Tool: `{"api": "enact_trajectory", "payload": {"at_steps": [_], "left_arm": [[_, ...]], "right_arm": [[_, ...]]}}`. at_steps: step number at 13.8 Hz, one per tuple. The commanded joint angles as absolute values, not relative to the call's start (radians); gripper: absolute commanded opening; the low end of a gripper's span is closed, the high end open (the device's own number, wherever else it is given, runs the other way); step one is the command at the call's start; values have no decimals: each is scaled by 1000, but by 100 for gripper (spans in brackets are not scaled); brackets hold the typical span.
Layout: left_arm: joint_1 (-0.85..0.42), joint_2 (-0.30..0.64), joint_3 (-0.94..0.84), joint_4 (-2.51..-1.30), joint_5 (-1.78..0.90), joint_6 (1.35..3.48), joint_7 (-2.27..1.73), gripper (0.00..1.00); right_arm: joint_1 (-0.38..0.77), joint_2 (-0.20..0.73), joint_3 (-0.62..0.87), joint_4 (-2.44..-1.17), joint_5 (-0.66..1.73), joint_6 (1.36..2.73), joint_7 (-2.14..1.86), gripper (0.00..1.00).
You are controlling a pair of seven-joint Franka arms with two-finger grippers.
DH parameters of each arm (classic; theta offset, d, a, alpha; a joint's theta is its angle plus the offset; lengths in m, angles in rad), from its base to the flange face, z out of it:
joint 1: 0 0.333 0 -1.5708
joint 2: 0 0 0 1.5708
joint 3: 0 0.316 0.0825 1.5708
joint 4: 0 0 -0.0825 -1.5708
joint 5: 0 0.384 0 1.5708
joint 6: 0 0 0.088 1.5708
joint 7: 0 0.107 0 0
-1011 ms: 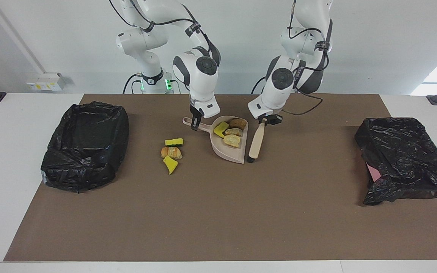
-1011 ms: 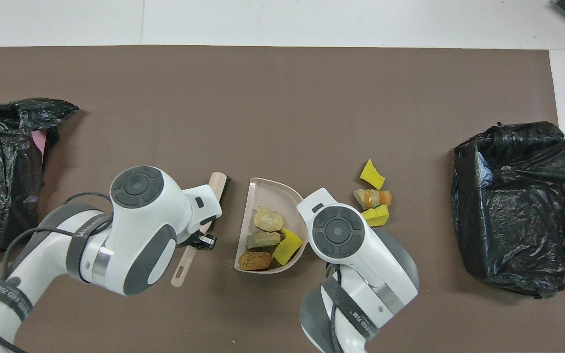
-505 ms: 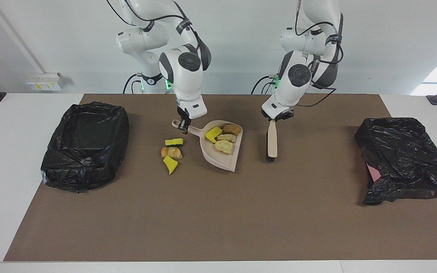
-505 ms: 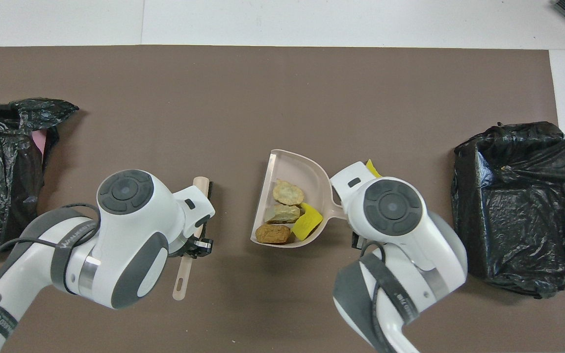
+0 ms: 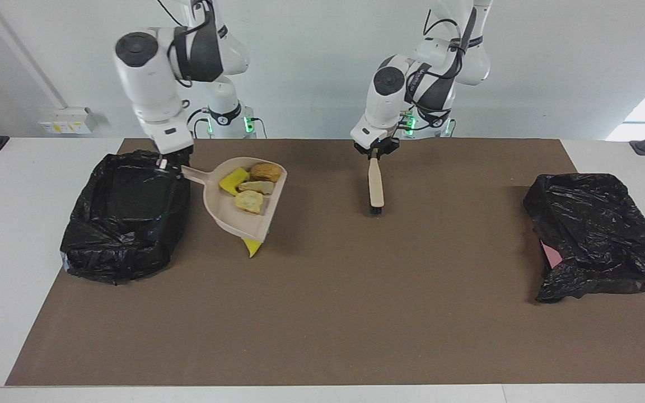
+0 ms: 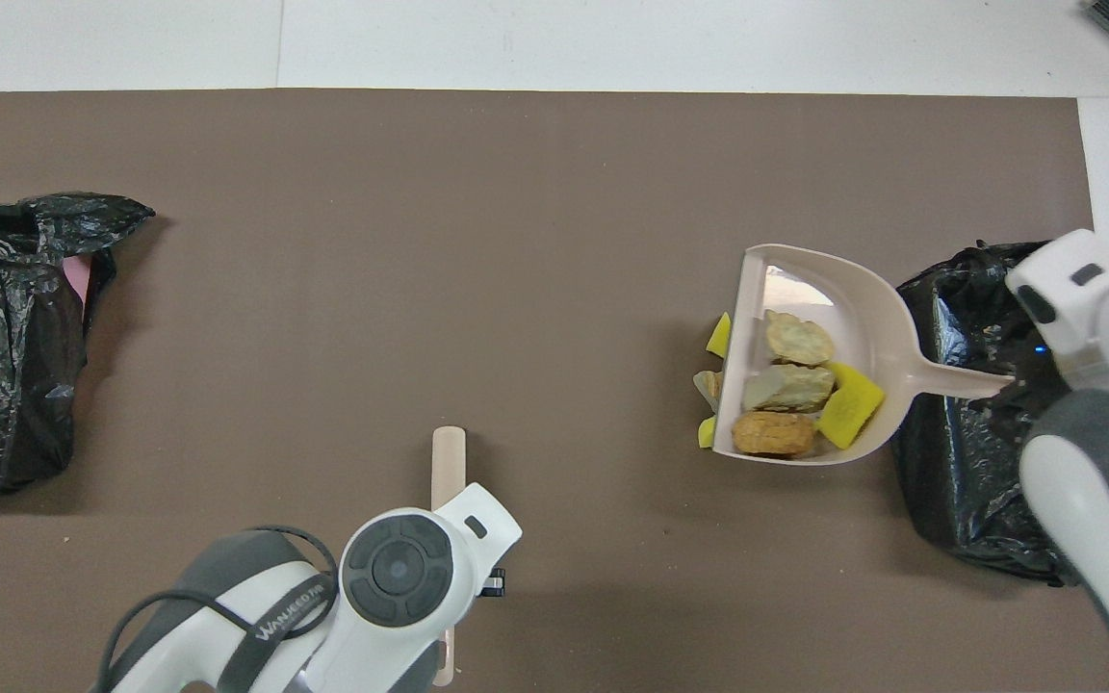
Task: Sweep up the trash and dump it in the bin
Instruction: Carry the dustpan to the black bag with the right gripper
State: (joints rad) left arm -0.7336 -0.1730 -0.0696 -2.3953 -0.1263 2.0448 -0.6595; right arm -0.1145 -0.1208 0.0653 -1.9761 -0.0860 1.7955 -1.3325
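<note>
The right pincer [image 5: 168, 162], at the upper left of the facing frame, is clamping the handle of the dustpan [image 5: 233, 215] and carrying it, raised, beside the open bin [image 5: 124, 215]. Four pieces of trash [image 5: 249, 187] are riding in the pan; the remaining pieces [image 6: 713, 385] are lying on the desk [image 5: 322, 313] beneath its lip. The left pincer [image 5: 375, 152], upper centre, is closed on the brush [image 5: 376, 187], holding it with its bristle end down at the desk. Judged best practice: keeping the pan level until its lip is clearing the bin rim, then tipping slowly. One arm's band is reading "WANJEEDTR" or similar, only partly legible.
</note>
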Motion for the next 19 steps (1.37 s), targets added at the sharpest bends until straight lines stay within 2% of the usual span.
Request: {"api": "enact_trajectory", "payload": {"at_steps": [1, 4, 5, 6, 11, 14, 16, 19], "left_arm": [[-837, -212, -54, -2482, -135, 2159, -793, 0], [-859, -209, -54, -2539, -135, 2252, -824, 0], [-858, -209, -54, -2539, -135, 2252, -821, 31], [-856, -206, -54, -2536, -135, 2247, -818, 99], [-783, -150, -51, -2455, -135, 2230, -779, 100], [-689, -144, -51, -2418, -135, 2207, -677, 100], [-620, -143, -51, -2389, -135, 2186, -597, 100], [-478, -92, -51, -2283, -135, 2085, -395, 100]], "right_arm": [[-216, -114, 19, -1960, -75, 1776, -1472, 0], [-363, -115, -17, -1957, -135, 1811, -1700, 0], [-405, -117, -17, -1956, -171, 1840, -1753, 0], [-434, -118, -17, -1956, -222, 1864, -1803, 0], [-445, -121, -15, -1974, -535, 1963, -1821, 0], [-437, -133, -5, -2003, -633, 1994, -1798, 0], [-382, -172, 17, -2067, -713, 2005, -1696, 0], [-361, -221, 23, -2135, -727, 2003, -1667, 0]]}}
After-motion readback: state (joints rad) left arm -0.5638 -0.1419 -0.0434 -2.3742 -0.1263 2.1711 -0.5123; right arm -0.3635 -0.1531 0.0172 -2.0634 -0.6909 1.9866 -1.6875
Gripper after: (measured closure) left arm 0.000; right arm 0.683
